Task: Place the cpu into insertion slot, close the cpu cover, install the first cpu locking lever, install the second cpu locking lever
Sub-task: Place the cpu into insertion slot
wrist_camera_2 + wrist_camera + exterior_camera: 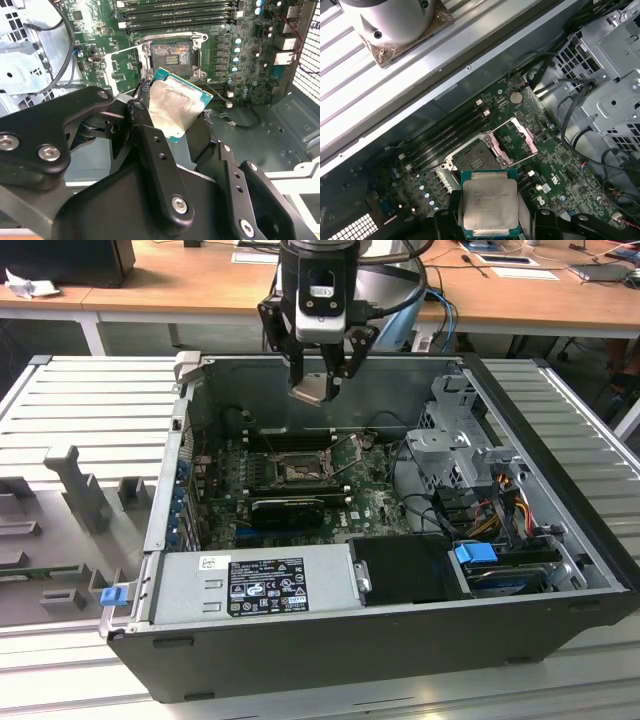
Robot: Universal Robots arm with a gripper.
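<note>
**Robot arm carries processor over open computer**

The arm's black gripper (318,390) hangs above the dark-grey computer case (350,640), clamped on the cpu (490,202), a small flat square chip with a pale silver metal top.
In both wrist views its fingers (152,140) pinch the chip by opposite edges, in the air over the green motherboard (560,160). Below lies the insertion slot (476,159), a square black socket with a silver rim, uncovered, with the cpu cover (517,137), a thin silver metal frame, tipped up beside it.
</note>
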